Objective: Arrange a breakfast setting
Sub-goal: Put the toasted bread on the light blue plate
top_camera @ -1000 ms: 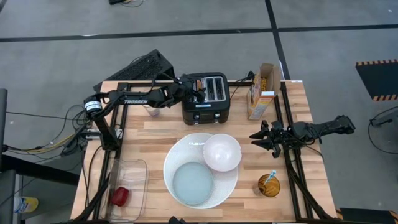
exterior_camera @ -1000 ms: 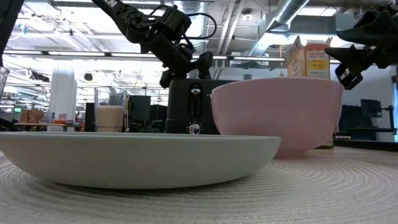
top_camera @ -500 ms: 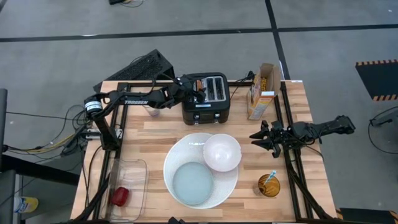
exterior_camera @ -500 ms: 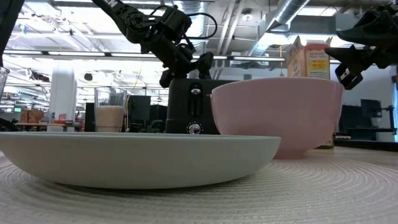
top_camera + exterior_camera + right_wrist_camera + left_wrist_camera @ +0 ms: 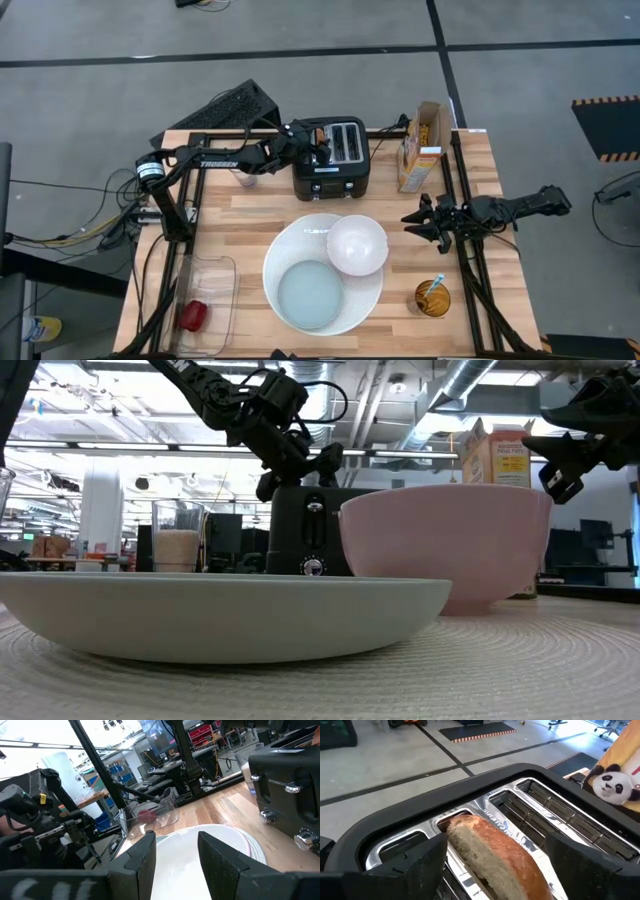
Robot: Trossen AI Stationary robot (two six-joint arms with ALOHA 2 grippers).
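A tan bagel (image 5: pixel 495 850) stands on edge in a slot of the black toaster (image 5: pixel 332 157), and its upper part sticks out. My left gripper (image 5: pixel 495 857) hovers over that slot, open, with one finger on each side of the bagel. A white bowl (image 5: pixel 357 244) and a pale blue-grey plate (image 5: pixel 310 295) sit on the large white placemat (image 5: pixel 322 275). A red food piece (image 5: pixel 192 315) lies in a clear tray. The blue-handled spoon (image 5: pixel 436 284) stands in an amber cup. My right gripper (image 5: pixel 415 222) waits open at the table's right side. My left gripper comes at the bagel slanting down from the table's left. Its fingers (image 5: pixel 420 865) flank the two flat faces of the bagel's upper part (image 5: pixel 470 832). They are still wide apart, with a clear gap between the right finger and the bagel. The bagel's lower part sits in the slot.
An orange cereal box (image 5: pixel 422 148) stands open at the far right of the toaster. A glass (image 5: pixel 245 178) stands under my left arm. The clear tray (image 5: pixel 205 300) is at the near left and the amber cup (image 5: pixel 432 298) at the near right.
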